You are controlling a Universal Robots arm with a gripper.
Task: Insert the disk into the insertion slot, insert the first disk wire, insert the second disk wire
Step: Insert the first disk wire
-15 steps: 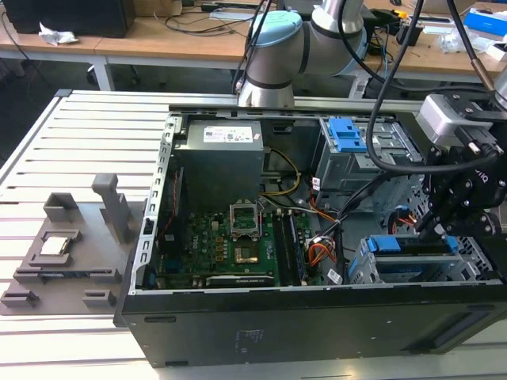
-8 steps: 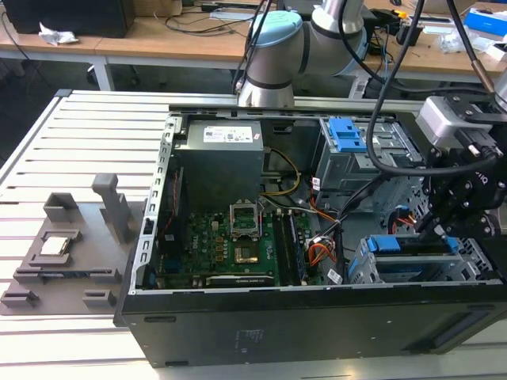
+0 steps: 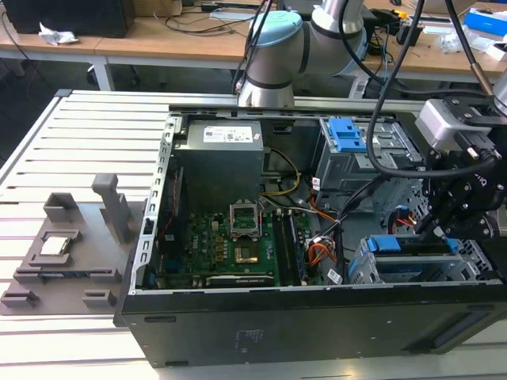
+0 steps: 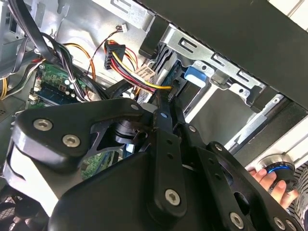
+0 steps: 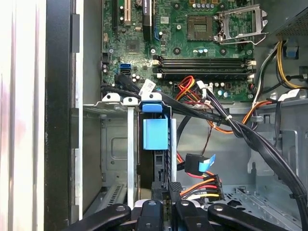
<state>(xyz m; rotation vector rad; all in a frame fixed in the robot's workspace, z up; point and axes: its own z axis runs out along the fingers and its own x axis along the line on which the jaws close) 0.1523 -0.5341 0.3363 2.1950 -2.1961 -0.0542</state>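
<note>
The gripper (image 4: 166, 103) is clenched on a disk wire (image 5: 202, 185), held just behind the disk (image 5: 155, 134), which is already seated in the insertion slot (image 5: 113, 144). The first-wire step is judged to be in hand. Square alignment with the disk's rear and a straight push are called for.

The computer case (image 3: 317, 324) is matt black outside and dull grey sheet metal within. Inside it, the insertion slot (image 3: 360, 271) is perforated grey sheet metal, and the disk (image 5: 155, 134) sits in smooth, bright blue plastic. Above the case, the hand (image 4: 161, 113) is matt black with shiny screw heads. Beneath the case, the worktop (image 3: 79, 134) is pale ribbed metal.
</note>
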